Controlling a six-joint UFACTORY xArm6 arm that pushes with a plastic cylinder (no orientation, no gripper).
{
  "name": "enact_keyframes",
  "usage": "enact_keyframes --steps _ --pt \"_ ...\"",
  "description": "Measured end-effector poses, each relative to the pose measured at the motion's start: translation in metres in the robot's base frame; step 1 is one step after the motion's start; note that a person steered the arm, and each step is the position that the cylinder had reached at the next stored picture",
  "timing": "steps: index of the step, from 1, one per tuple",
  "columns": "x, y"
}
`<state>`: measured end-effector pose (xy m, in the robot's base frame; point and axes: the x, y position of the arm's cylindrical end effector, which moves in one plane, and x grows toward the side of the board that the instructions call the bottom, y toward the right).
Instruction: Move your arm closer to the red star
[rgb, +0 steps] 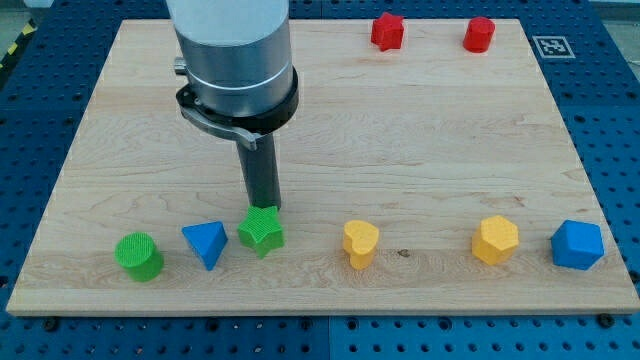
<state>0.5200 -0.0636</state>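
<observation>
Currently my tip sits just at 12 o'clock of the green star, touching or nearly so; it carries no pincer and holds nothing. Red star lies at 1 o'clock, near the board's top edge, bare wood between, with the red cylinder at its 3 o'clock.

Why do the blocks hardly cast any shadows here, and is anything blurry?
Camera view: soft, even overhead light leaves only faint shadows under the green star and beside my tip; the wooden board shows no glare; everything looks sharp, including the red star.
</observation>
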Motion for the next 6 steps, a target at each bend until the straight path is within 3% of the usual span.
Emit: enact_keyframes --steps 3,4,6 --pt "0.026 0.000" --pt "-0.001 0.000" --pt "-0.167 0.025"
